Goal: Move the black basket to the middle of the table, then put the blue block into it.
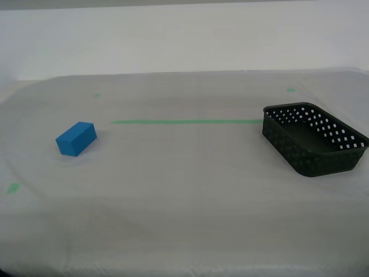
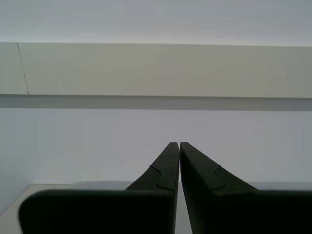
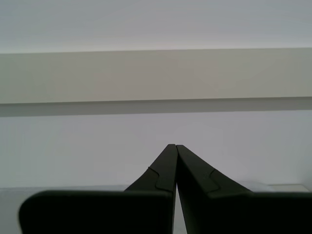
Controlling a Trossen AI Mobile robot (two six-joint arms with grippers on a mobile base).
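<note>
Black basket [image 1: 314, 138]: far right of exterior view, on worktop [image 1: 184, 190], empty. Likely light, stiff plastic; perforated rim wall suits gripping. Blue block [image 1: 76, 139]: left, well apart; solid, smooth, possibly slippery. First pincer [image 3: 172, 146] and second pincer [image 2: 175, 144]: fingertips together, empty, off worktop.

My first gripper [image 3: 175, 146] and my second gripper [image 2: 179, 144] (both empty) sit closed.
</note>
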